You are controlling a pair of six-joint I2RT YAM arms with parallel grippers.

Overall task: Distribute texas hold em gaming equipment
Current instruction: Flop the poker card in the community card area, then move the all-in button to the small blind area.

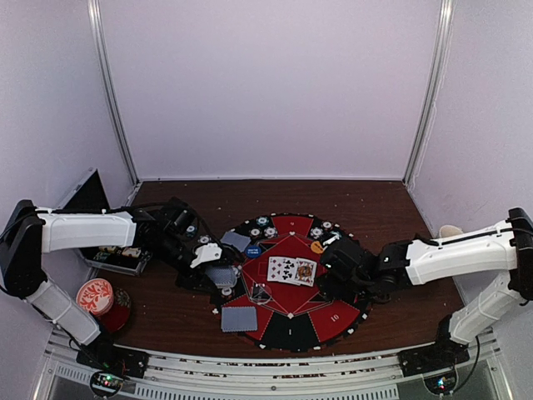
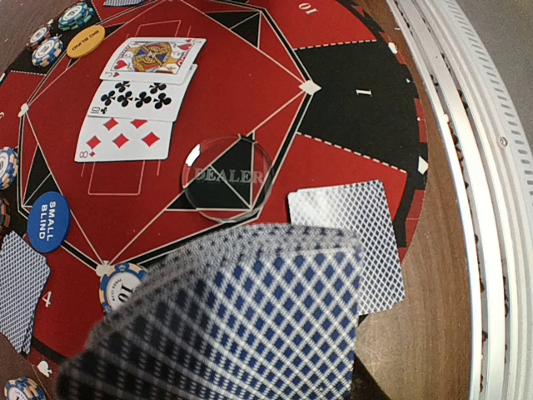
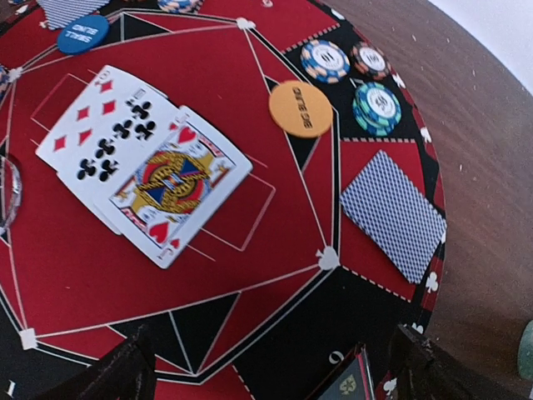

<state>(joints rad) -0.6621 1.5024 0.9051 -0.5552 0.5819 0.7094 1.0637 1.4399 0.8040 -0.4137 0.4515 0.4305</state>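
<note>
Arms: left arm (image 1: 83, 229) is leaning in from frame left, left gripper (image 1: 218, 268) pinching a blue-checked card deck (image 2: 241, 325) at the left rim of the round red-and-black mat (image 1: 291, 329) | right gripper (image 3: 268, 371) is hanging spread wide over that mat | face-up cards (image 3: 171, 183) are lying overlapped at centre, orange button disc (image 3: 301, 108) upper right | brown wooden table (image 1: 183, 325), pale walls (image 1: 266, 83).

You are looking at a dark brown wooden table (image 1: 391, 208), its top speckled with pale flecks. A plain pale back wall (image 1: 275, 83) closes it off behind. Matching side walls (image 1: 42, 100) stand left and right, joined at slim metal posts (image 1: 112, 92). A ribbed metal rail (image 1: 250, 371) runs along the near edge. The light is soft, even and faintly lilac.
</note>
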